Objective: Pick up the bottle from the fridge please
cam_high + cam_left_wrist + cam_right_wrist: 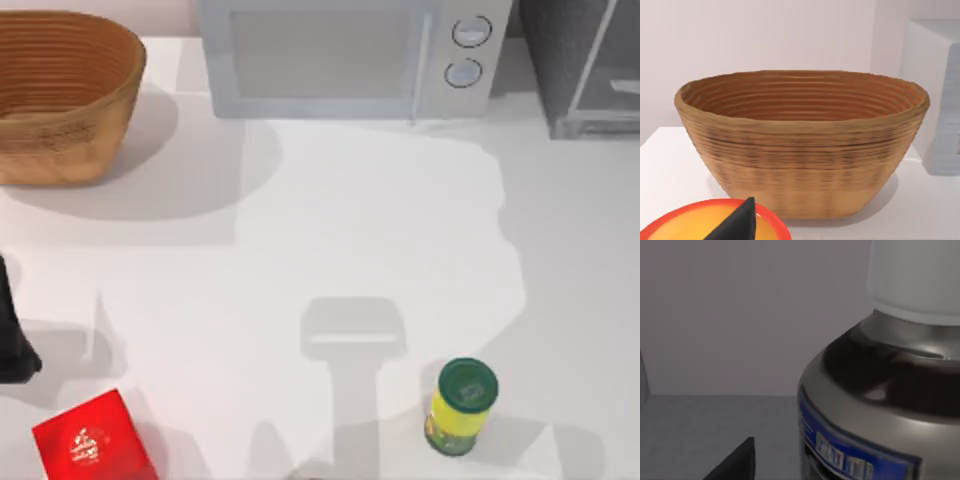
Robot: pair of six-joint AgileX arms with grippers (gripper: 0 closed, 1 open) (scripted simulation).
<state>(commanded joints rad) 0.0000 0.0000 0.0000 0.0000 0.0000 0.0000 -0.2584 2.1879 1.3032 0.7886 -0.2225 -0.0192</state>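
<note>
The bottle point(880, 405) stands very close in the right wrist view, with a white screw cap, a dark glossy neck and a blue label band. It rests on the fridge's grey inner floor point(700, 430), before a plain grey back wall. A dark part of my right gripper point(735, 462) sits low beside the bottle, apart from it. In the top view the fridge point(585, 60) is the dark grey cabinet at the back right corner. My left gripper point(737, 225) is parked, facing the woven basket.
A woven basket point(60, 95) stands at the back left and a white microwave point(340, 55) at the back middle. A yellow jar with a green lid point(460, 405) is near the front right. A red box point(90, 440) and a finger of my left gripper are at the left.
</note>
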